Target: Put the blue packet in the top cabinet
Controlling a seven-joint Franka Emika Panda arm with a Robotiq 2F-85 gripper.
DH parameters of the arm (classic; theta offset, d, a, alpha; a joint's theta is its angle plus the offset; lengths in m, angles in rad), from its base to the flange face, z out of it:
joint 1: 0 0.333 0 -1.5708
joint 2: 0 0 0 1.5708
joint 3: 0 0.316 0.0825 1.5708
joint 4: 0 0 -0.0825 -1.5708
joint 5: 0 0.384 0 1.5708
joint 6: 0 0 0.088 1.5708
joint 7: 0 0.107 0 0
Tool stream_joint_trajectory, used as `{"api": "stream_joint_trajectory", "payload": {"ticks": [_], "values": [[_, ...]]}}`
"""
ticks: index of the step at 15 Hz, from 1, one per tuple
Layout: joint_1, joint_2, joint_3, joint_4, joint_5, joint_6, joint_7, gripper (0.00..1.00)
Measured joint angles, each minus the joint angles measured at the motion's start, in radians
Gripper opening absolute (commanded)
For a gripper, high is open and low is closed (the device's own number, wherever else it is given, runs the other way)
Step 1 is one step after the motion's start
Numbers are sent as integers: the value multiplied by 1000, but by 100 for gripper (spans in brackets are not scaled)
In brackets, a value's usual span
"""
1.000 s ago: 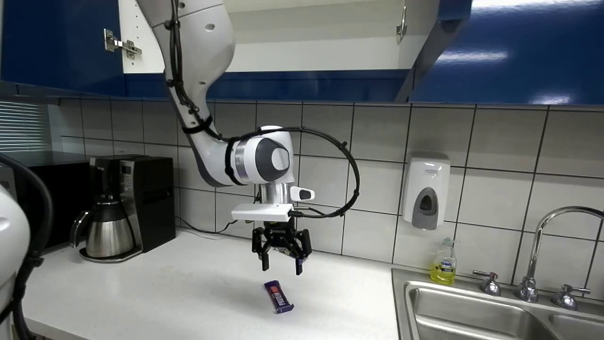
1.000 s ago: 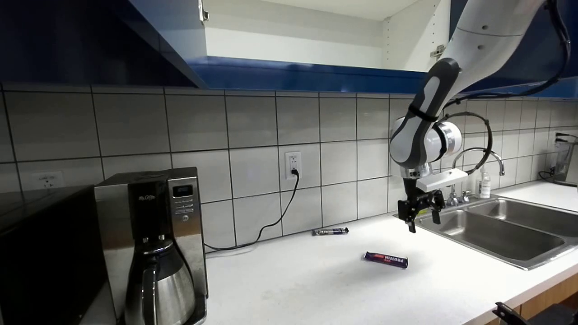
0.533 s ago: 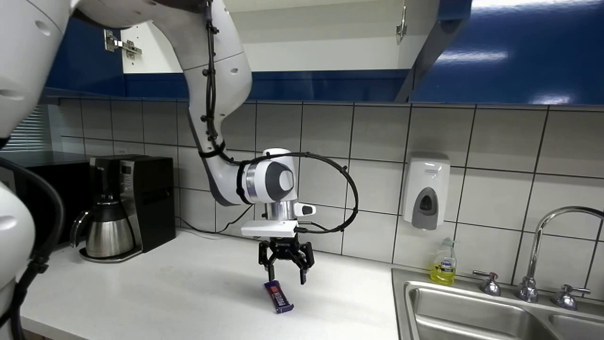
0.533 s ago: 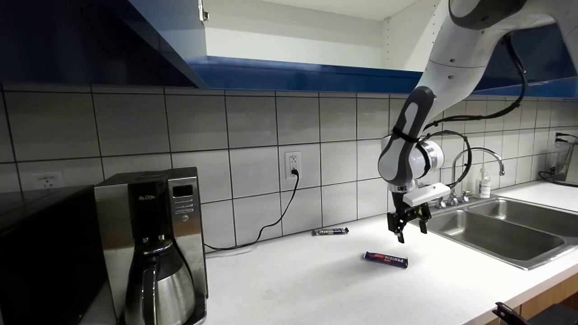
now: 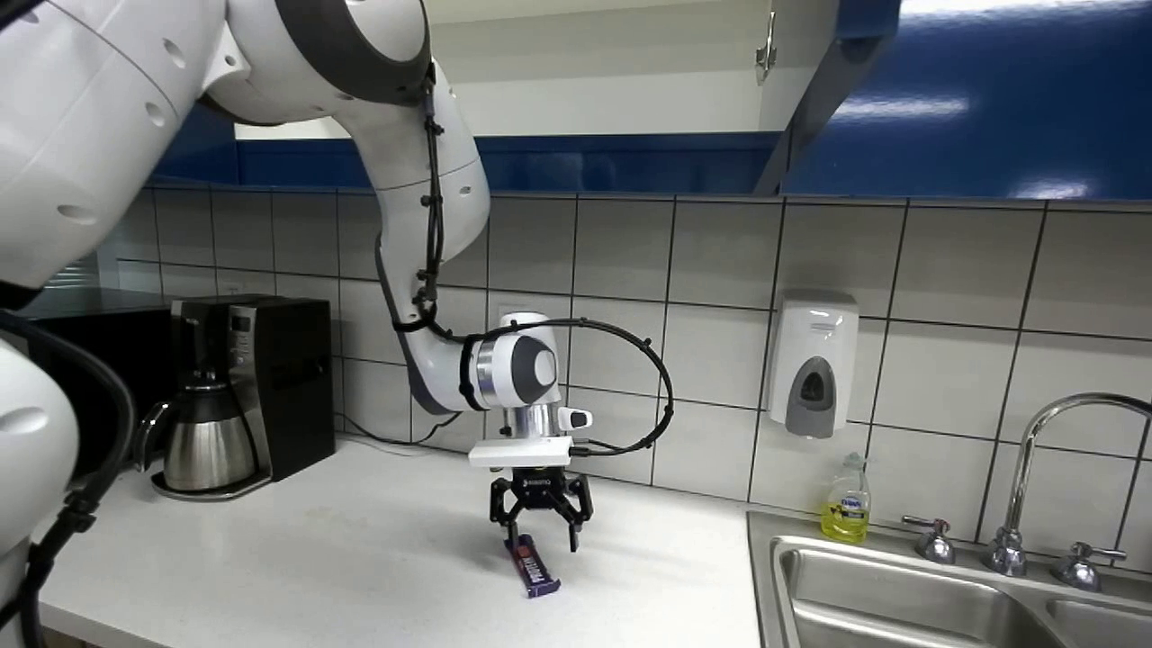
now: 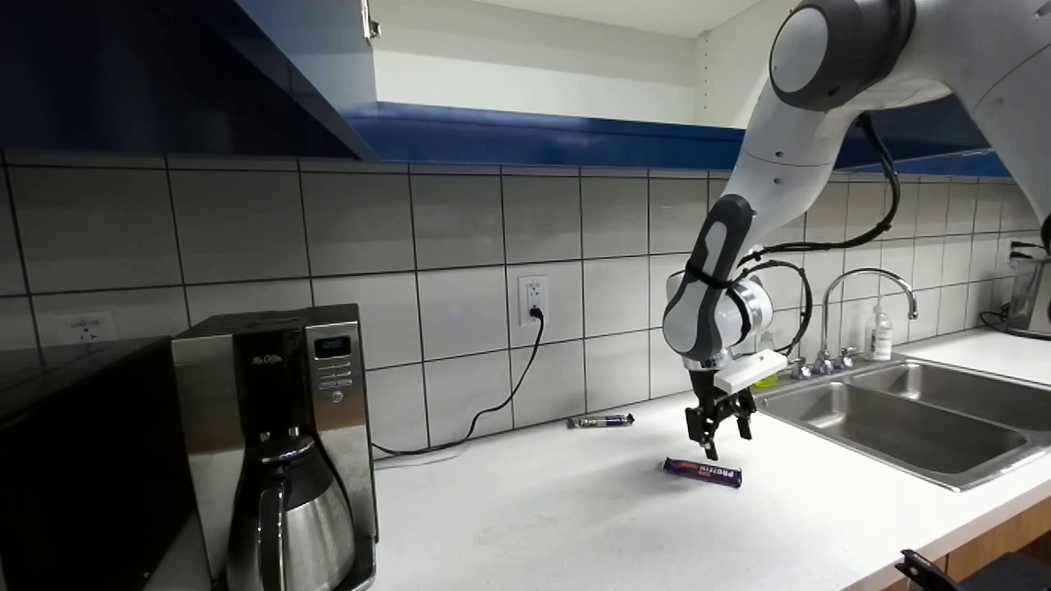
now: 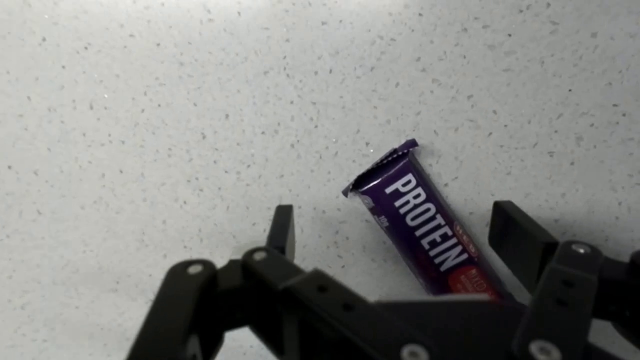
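The blue packet, dark purple-blue with white lettering and a red patch, lies flat on the counter in both exterior views. In the wrist view the packet lies slanted between the fingers, nearer the right one, its lower end hidden by the gripper. My gripper is open, pointing down, holding nothing, low above the counter by the packet's far end. In an exterior view one finger overlaps that end; touch cannot be told. The top cabinet stands open, its white interior showing.
A second dark and silver packet lies by the wall. A coffee maker stands on the counter with its cord behind. A steel sink, soap bottle and wall dispenser are beyond. A blue cabinet rail overhangs the counter.
My gripper has moved down toward the counter and closer to the blue packet, staying open. The packet and the cabinet have not moved.
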State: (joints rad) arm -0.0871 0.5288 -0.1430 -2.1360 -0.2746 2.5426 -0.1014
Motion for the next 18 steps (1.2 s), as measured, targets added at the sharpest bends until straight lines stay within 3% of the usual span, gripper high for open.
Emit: {"api": "stream_joint_trajectory", "payload": {"ticks": [7,18], "values": [[1,63,22,94,-76,-118,-231,100],[-16,103,87,129,-96,-105,-396,100]]}}
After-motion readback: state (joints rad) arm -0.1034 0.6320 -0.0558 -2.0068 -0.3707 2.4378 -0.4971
